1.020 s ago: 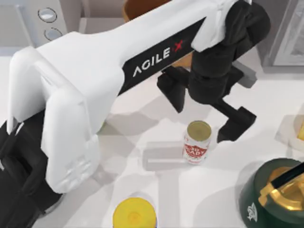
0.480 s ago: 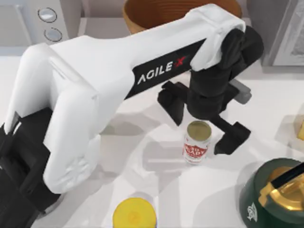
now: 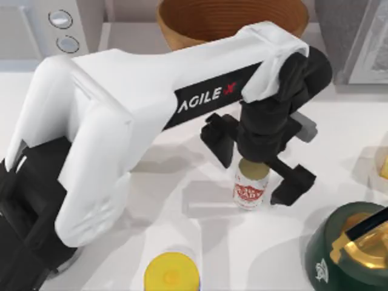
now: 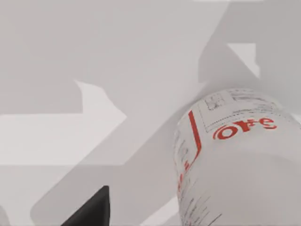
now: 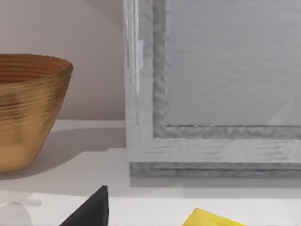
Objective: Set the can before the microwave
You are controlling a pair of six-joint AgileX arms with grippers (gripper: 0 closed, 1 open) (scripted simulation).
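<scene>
The left hand (image 3: pixel 257 168) hung directly over the can (image 3: pixel 250 188), its two black fingers (image 3: pixel 293 186) spread wide, one on each side of the can and neither pressing the label. The black wrist block above covered only the back edge of the can's dull gold top. From the left wrist view the can (image 4: pixel 235 160) loomed close, white with red lettering, and one dark fingertip (image 4: pixel 92 210) stood apart from its side with bare worktop between them.

The can stood upright on the white worktop (image 3: pixel 182 230), near the middle of the top view and a little right of centre. The microwave (image 3: pixel 42 27) sat at the far left corner, well apart from the can, its two round white dials (image 3: pixel 60 18) facing the worktop.

A brown ribbed bowl (image 3: pixel 230 21) stood at the back, behind the left arm's white link. A yellow-topped cylinder (image 3: pixel 171 273) stood near the front edge, left of the can. A dark green bottle (image 3: pixel 345 251) with a gold cap filled the front right corner. A darker grey box appliance (image 3: pixel 357 36) stood at the back right.

The right wrist view looked at that grey appliance (image 5: pixel 211 94) and the bowl (image 5: pixel 28 103), with one dark fingertip (image 5: pixel 91 209) of the right hand at the edge; whether that hand was open or closed could not be told.
</scene>
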